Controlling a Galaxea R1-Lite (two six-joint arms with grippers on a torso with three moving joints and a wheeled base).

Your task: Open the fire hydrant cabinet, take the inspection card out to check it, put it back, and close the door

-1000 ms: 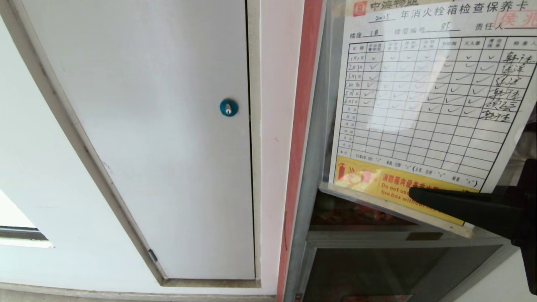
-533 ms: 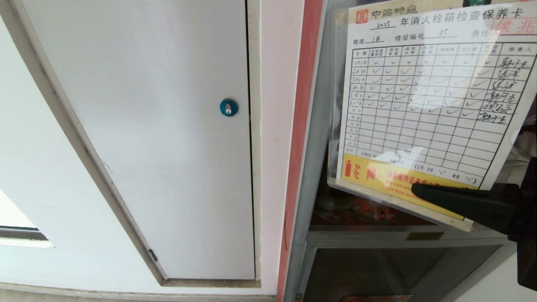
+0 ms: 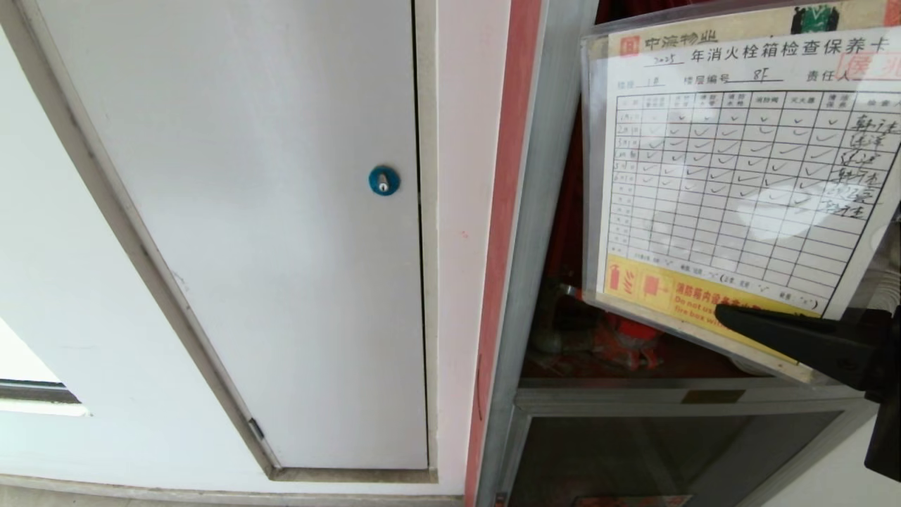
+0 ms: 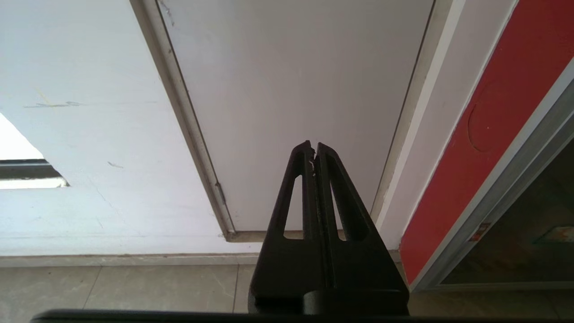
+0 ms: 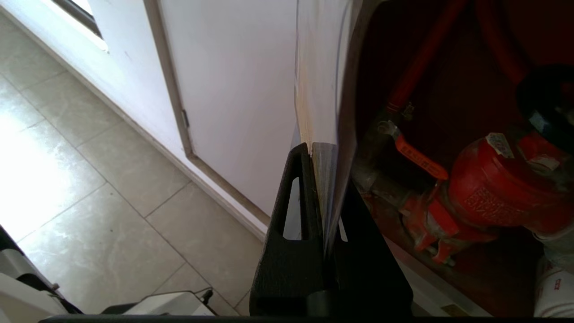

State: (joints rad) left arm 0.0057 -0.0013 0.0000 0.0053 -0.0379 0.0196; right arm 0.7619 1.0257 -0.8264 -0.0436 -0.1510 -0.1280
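Observation:
The inspection card (image 3: 739, 183), a white sheet with a printed grid, ticks and a yellow strip along its bottom, hangs in a clear sleeve before the open fire hydrant cabinet (image 3: 545, 211). My right gripper (image 3: 721, 313) comes in from the lower right, shut on the card's bottom edge. In the right wrist view the card (image 5: 319, 85) is edge-on between the fingers of that gripper (image 5: 319, 150), and the red valve (image 5: 493, 188) sits just beyond. My left gripper (image 4: 313, 150) is shut on nothing, parked low by the wall. The door is out of view.
A white panel door (image 3: 267, 232) with a blue round lock (image 3: 383, 180) fills the wall to the left. A red strip (image 3: 507, 211) borders the cabinet frame. Below the opening is a smaller dark glass door (image 3: 669, 451). Grey floor tiles (image 5: 89, 179) lie underneath.
The card has shifted right and a little down in my right gripper and hangs straighter. More of the red interior and valve now shows at its left.

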